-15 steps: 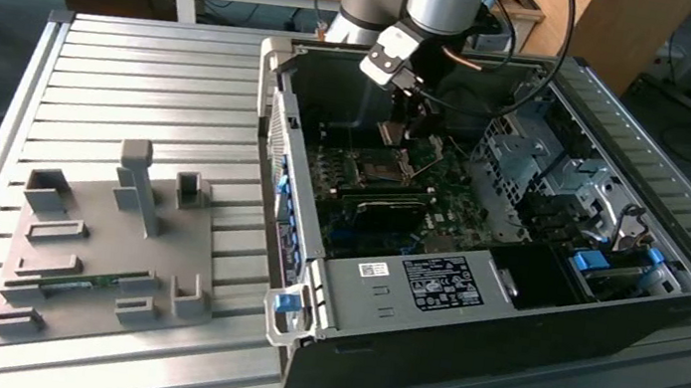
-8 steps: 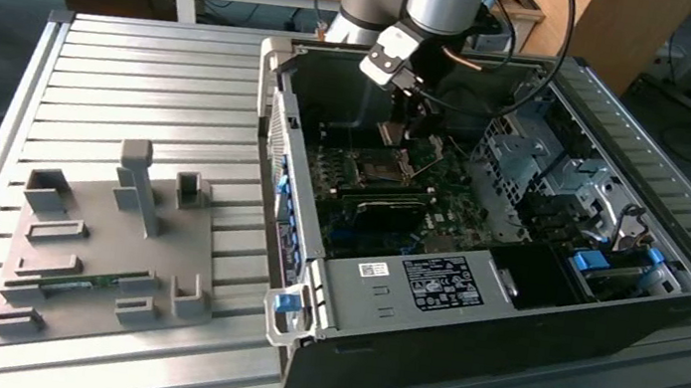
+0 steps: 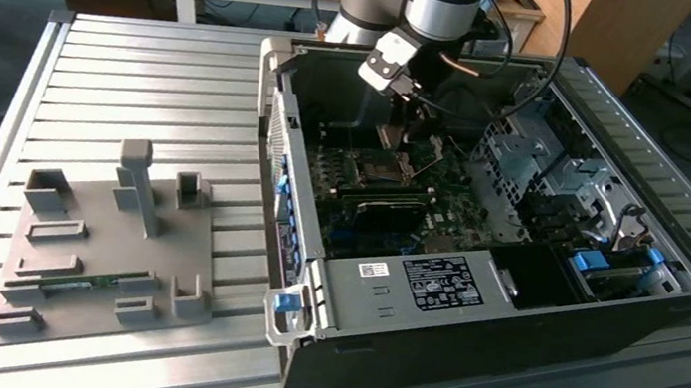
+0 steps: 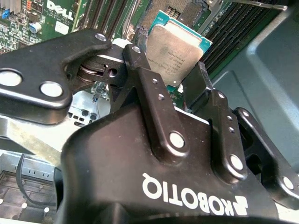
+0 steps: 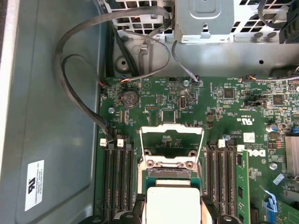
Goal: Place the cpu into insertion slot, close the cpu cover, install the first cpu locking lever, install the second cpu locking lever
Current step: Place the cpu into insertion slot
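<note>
The gripper (image 4: pixel 170 63) is clamped on the cpu (image 4: pixel 175 46), its two black fingers (image 4: pixel 154 88) pressing on opposite edges of the silvery chip, which hangs tilted over the green motherboard (image 5: pixel 224 107) inside the open computer case (image 3: pixel 476 322). In the exterior view the arm reaches down into the case, which lies on the slatted metal tabletop (image 3: pixel 161 69), and the gripper hovers just above the insertion slot (image 3: pixel 373 170). In the first wrist view the cpu cover (image 5: pixel 170 163) stands swung open, its silvery frame folded back beyond the chip, between the two banks of long black memory slots (image 5: pixel 119 182). By my reading the task is at its first step: the cpu is carried close to the socket but is not seated in it. The cover is not closed, so both locking levers remain to be latched
</note>
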